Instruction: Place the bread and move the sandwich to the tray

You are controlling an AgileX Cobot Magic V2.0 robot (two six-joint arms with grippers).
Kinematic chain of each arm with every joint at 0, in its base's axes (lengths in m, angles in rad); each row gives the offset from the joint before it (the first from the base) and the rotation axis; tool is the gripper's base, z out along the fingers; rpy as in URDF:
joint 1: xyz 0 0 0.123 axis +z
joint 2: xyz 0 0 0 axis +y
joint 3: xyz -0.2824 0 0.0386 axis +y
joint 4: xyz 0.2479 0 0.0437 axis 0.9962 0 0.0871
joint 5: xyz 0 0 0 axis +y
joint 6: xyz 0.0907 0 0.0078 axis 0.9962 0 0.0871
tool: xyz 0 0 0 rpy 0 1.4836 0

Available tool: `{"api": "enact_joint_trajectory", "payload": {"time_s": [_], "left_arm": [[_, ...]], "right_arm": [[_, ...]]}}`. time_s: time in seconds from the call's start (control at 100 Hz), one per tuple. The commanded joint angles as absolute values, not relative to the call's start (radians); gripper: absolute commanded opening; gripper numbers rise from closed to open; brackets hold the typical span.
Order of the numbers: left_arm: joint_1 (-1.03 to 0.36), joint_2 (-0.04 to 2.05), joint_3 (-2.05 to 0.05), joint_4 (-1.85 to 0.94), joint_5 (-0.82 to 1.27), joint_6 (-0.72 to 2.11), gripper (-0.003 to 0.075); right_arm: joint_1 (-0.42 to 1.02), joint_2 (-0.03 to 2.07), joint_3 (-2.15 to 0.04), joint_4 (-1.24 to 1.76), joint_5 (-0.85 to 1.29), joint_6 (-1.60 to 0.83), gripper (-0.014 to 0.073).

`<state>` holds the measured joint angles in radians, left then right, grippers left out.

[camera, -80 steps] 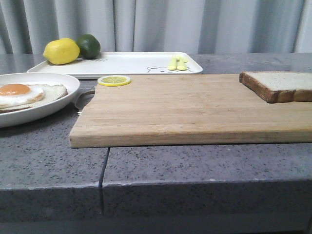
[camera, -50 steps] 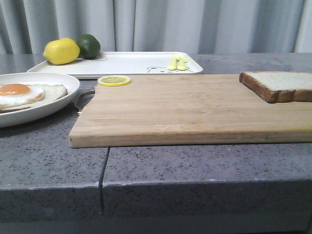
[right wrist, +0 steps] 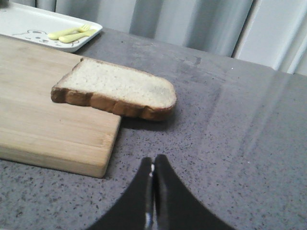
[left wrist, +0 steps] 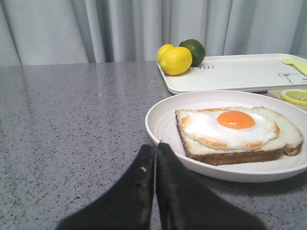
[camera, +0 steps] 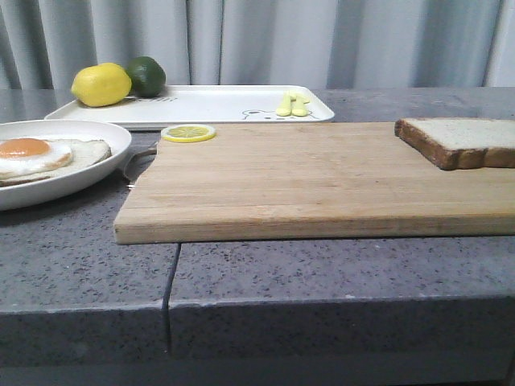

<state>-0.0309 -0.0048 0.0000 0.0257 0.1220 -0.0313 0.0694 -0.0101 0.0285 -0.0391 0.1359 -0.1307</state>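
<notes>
The bread (camera: 463, 141) is a thick brown-crusted slice on the right end of the wooden cutting board, overhanging its edge in the right wrist view (right wrist: 115, 91). A flatter slice topped with a fried egg (left wrist: 235, 132) lies on the round white plate (camera: 88, 173) at the left; no stacked sandwich shows. The white tray (camera: 217, 104) stands behind the board. My left gripper (left wrist: 155, 149) is shut and empty, just short of the plate's rim (left wrist: 158, 124). My right gripper (right wrist: 153, 163) is shut and empty over the bare counter, short of the bread. Neither gripper shows in the front view.
The wooden cutting board (camera: 306, 177) fills the middle of the grey stone counter. A lemon slice (camera: 188, 133) lies on its far left corner. A lemon (camera: 101, 84) and a lime (camera: 146, 75) sit on the tray's left end, yellow cutlery (camera: 292, 104) on its right.
</notes>
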Motion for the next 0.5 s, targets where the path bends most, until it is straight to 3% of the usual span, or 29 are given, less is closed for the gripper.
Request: {"api": "enact_joint_trajectory", "payload": {"time_s": [0.0, 0.25, 0.49], "left_arm": [[-0.027, -0.036, 0.015, 0.026, 0.037, -0.033, -0.002], [-0.027, -0.036, -0.017, -0.052, -0.035, -0.035, -0.002], [-0.027, 0.001, -0.185, -0.095, 0.125, -0.035, -0.002]], "right_arm": [[0.07, -0.031, 0.029, -0.052, 0.037, -0.135, -0.0067], [0.071, -0.031, 0.022, 0.076, -0.122, -0.132, -0.0067], [0.071, 0.002, -0.091, 0.383, 0.0, -0.132, -0.0067]]}}
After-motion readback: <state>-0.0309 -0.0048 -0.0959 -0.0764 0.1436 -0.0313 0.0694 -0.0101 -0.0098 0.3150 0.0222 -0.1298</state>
